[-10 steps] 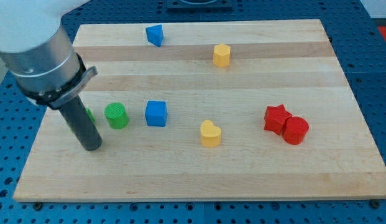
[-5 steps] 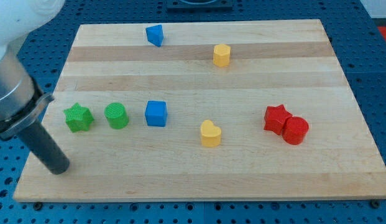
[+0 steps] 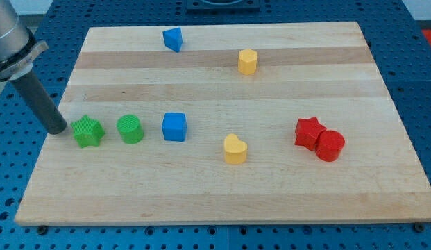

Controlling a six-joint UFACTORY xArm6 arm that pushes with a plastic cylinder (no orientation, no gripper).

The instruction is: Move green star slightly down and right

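Observation:
The green star point(image 3: 87, 132) lies near the board's left edge, at mid height. My tip point(image 3: 56, 129) stands just to the star's left, close to it; I cannot tell if they touch. The dark rod leans up toward the view's top left. A green cylinder point(image 3: 130, 129) sits right of the star, with a small gap between them.
A blue cube point(image 3: 174, 126) sits right of the green cylinder. A yellow heart point(image 3: 234, 148) lies lower in the middle. A red star point(image 3: 309, 132) and red cylinder point(image 3: 330, 145) touch at the right. A blue triangular block point(image 3: 173, 38) and a yellow hexagon point(image 3: 248, 61) are near the top.
My tip moved left past the green star, uncovering it, swung down toward the board's lower left, then came up to the star's left side. No block has moved.

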